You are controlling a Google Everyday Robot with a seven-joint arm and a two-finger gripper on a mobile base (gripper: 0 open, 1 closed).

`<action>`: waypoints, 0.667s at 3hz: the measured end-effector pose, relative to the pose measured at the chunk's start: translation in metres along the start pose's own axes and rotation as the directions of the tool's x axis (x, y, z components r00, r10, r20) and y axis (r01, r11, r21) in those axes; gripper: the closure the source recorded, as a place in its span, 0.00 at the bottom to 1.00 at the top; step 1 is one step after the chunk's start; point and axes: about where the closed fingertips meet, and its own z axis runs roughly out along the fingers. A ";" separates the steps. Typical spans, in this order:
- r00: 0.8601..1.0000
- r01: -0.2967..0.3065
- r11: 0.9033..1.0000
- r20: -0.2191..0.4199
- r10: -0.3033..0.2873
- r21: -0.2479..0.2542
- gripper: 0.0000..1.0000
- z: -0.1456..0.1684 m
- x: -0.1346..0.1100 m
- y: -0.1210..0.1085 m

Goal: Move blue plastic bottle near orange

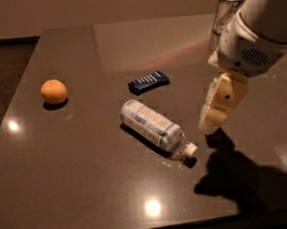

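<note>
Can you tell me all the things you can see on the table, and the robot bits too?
table: one, dark brown and shiny, under everything
orange: one, orange, left side of the table
blue plastic bottle: one, clear with a white-and-blue label and white cap, lying on its side in the middle
packet: one, dark blue, flat, just behind the bottle
glass: one, clear, far right, partly behind the arm
arm: one, white, upper right
gripper: one, cream, in the air right of the bottle's cap
</note>
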 end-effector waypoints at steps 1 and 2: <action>0.999 -0.021 0.999 -0.050 0.020 -0.026 0.00 0.033 -0.017 0.019; 0.992 -0.047 0.997 -0.116 0.041 -0.053 0.00 0.069 -0.026 0.032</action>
